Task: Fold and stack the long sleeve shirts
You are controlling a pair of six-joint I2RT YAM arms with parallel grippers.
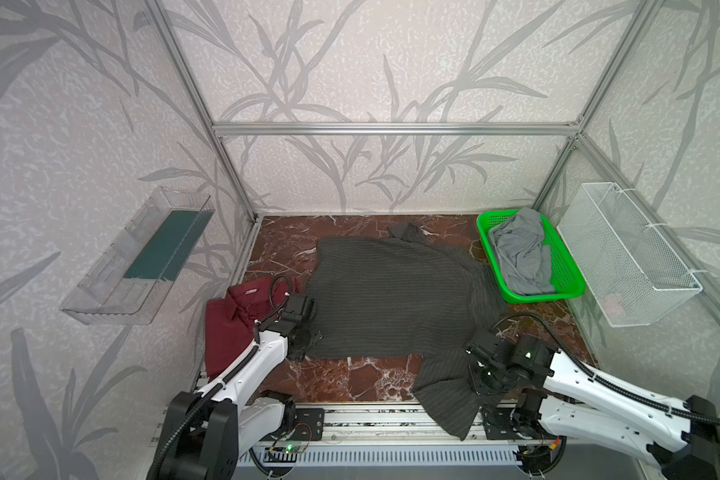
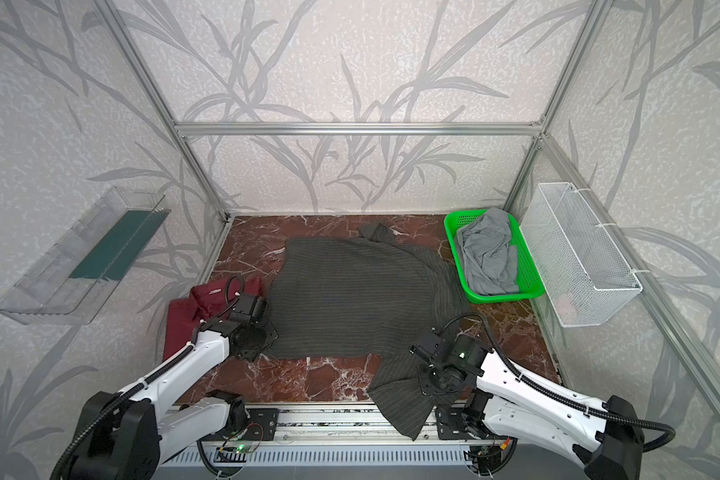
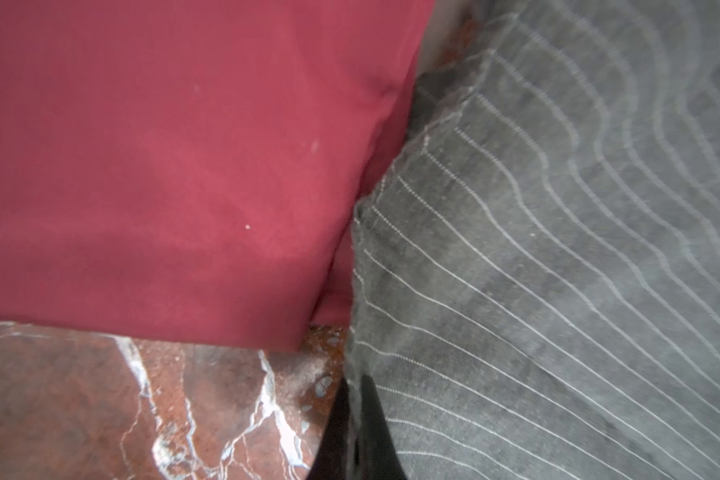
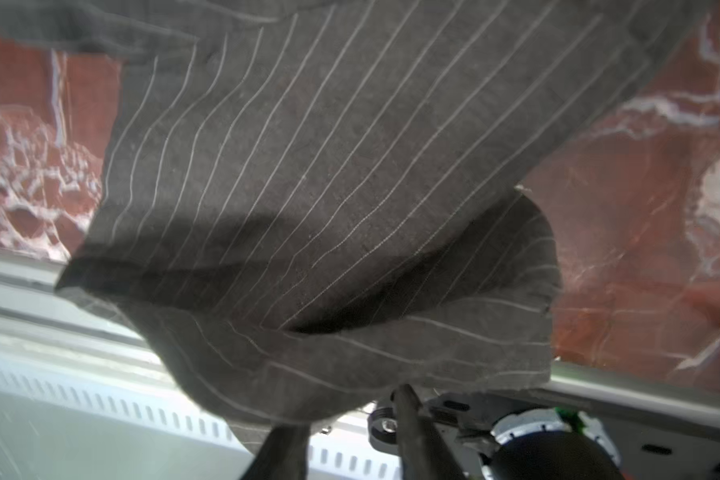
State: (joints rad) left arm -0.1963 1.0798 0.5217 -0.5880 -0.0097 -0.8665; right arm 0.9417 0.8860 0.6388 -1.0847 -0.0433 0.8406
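Nearest, at the lower right of centre in both top views, a sleeve of the charcoal-grey shirt (image 1: pixel 391 299) trails off the marble table (image 1: pixel 350 378) and over the front metal rail (image 1: pixel 391 419). The right gripper (image 4: pixel 346 411) sits at that sleeve's right edge. In the right wrist view its fingers (image 4: pixel 410 411) stand partly apart with the striped cloth at their tips; whether they clamp it cannot be told.

Further in, left of centre, the left gripper (image 3: pixel 352 382) is closed, pinching the lower left corner of the same shirt. The folded maroon shirt (image 1: pixel 229 328) lies just beside it, against the table's left edge, its hem touching the grey fabric in the left wrist view.

Beyond, the grey shirt's body spreads across mid-table. At upper right stands a green basket (image 1: pixel 485 232) holding a light grey garment (image 1: pixel 520 249).
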